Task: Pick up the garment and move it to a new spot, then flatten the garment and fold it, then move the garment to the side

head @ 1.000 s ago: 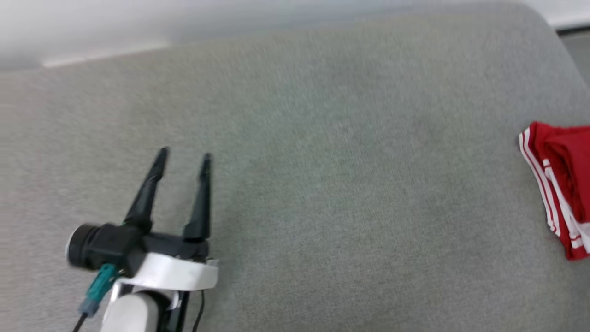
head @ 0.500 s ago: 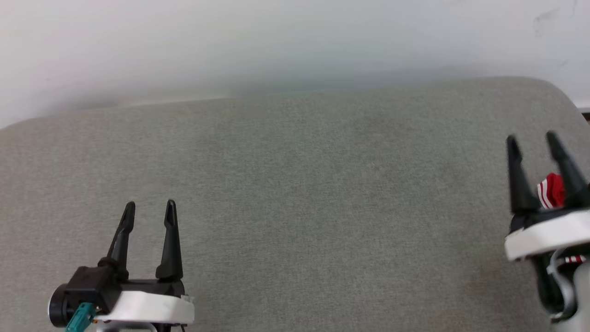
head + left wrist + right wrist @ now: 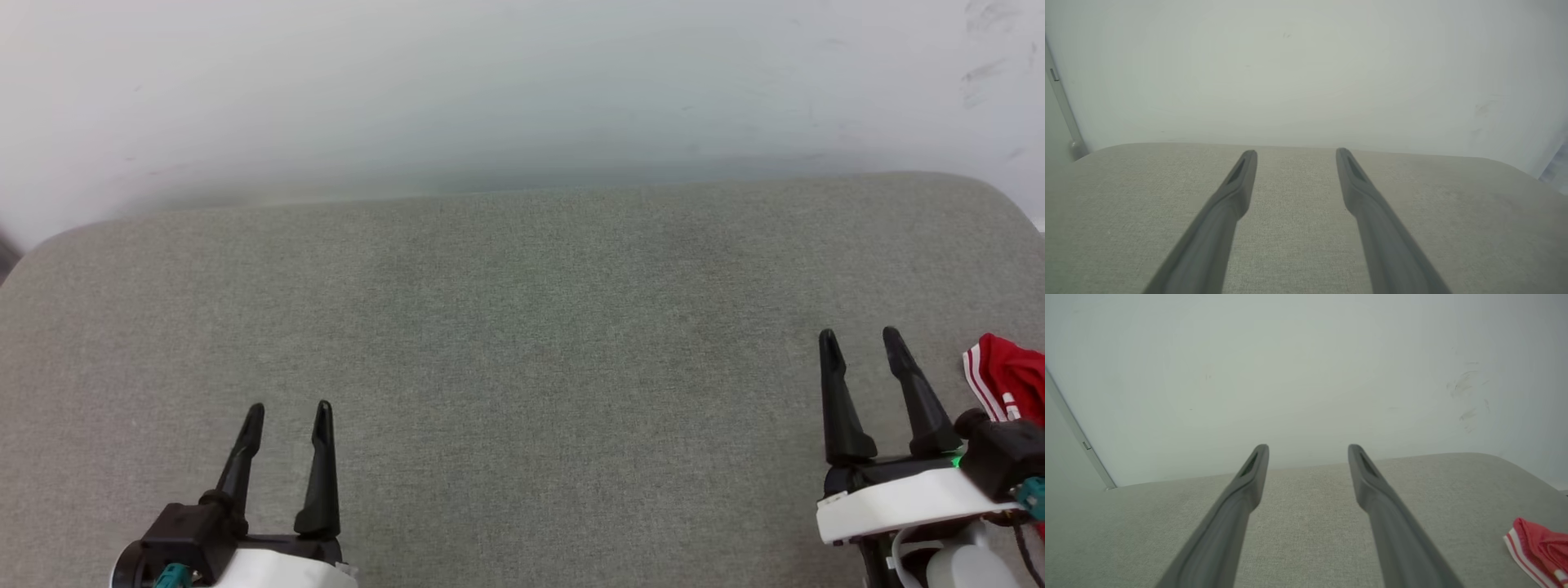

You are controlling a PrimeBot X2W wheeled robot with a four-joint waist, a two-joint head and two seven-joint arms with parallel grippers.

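The garment [image 3: 1008, 380], red with white striped trim, lies folded at the far right of the grey cushion [image 3: 522, 327], partly hidden behind my right wrist; its edge also shows as the garment [image 3: 1537, 549] in the right wrist view's lower right corner. My right gripper [image 3: 860, 339] stands open just left of it, not touching, with nothing between its fingers [image 3: 1249, 486]. At the lower left my left gripper [image 3: 290, 411] is open and empty over bare cushion, its fingers [image 3: 1237, 183] pointing toward the wall.
A pale wall [image 3: 522, 90] rises right behind the cushion's rounded far edge. The cushion's right corner [image 3: 1008, 208] curves off near the garment. A thin wall trim strip [image 3: 1077, 433] runs down at the left.
The head camera has tilted up and swung, bringing the wall and my right gripper into view. Both grippers remain open and the garment lies where it was.
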